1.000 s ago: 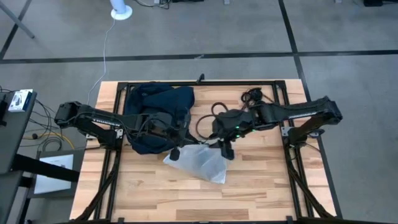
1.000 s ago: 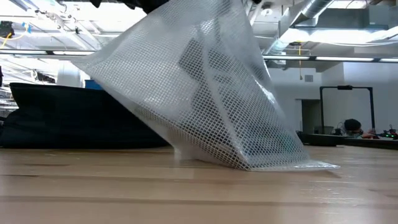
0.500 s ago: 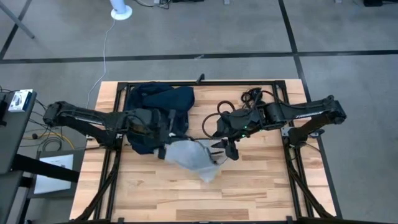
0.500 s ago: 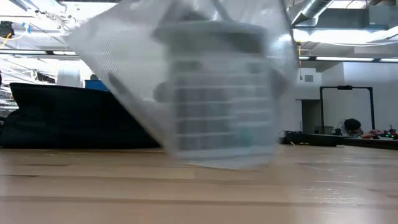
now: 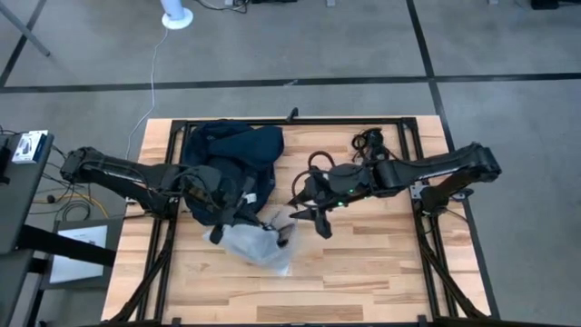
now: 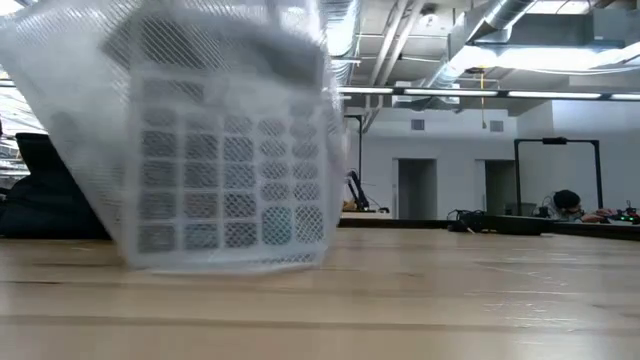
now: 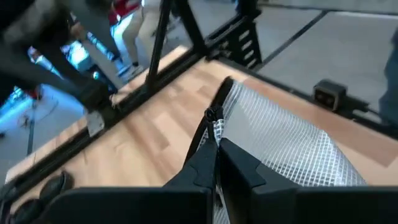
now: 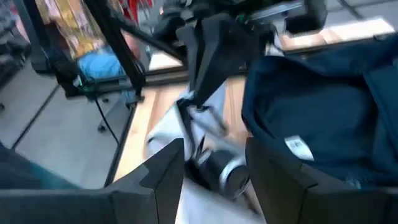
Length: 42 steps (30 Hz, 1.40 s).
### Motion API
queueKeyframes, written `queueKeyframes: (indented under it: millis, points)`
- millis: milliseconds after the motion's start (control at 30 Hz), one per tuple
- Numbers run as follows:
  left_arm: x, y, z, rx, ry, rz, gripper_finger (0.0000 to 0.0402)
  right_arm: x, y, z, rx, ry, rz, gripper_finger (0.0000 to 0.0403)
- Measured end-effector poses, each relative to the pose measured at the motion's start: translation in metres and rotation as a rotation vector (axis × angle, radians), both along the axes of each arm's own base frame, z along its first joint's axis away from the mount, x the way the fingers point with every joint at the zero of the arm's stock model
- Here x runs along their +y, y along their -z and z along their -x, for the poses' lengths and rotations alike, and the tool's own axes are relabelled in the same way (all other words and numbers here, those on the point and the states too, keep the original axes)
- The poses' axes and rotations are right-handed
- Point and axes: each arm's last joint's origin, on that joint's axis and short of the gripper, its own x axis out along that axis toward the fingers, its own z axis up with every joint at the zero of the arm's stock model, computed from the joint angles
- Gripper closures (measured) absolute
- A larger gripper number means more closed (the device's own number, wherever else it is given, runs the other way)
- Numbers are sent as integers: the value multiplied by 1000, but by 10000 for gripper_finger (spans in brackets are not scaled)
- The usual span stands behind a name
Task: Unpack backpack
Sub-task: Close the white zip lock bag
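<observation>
The backpack [image 5: 229,162] is of soft matt navy cloth that lies in loose folds, with a small white sewn label visible in the right wrist view. The pouch [image 5: 257,244] at 5 o'clock from it is of clear, slightly glossy plastic with a fine white mesh grid inside, and it looks crinkly. The tabletop [image 5: 381,272] is of pale wooden planks with a smooth finish, and its frame is matt black metal.

floor [image 5: 300,45]: grey, dark seams | walls [image 6: 450,160]: white | ceiling ducts [image 6: 470,30] | doorways [image 6: 412,187]
</observation>
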Motion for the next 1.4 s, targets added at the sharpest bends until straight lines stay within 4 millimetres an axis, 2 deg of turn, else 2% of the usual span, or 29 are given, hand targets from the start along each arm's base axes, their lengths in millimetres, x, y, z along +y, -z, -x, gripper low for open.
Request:
queueKeyframes:
  millis: [233,500,633,800,900,1233,1400]
  points:
    - [1,-13,7,-96,11,10,401,5,16,-21,-37,-13,17,241]
    - [1,-12,9,-72,35,20,401,12,24,-39,-137,-61,100,241]
    - [0,-12,10,-68,57,36,401,8,35,-52,-159,-59,137,241]
    - [-1,-13,11,-64,88,64,401,2,54,-68,-137,7,104,241]
    - [-1,-13,11,-56,90,76,401,3,62,-75,-145,-33,49,241]
    - [-1,-14,11,-55,94,87,401,16,50,-77,-303,-121,60,241]
    - [0,-11,11,-24,71,85,401,19,27,-69,-419,-133,71,241]
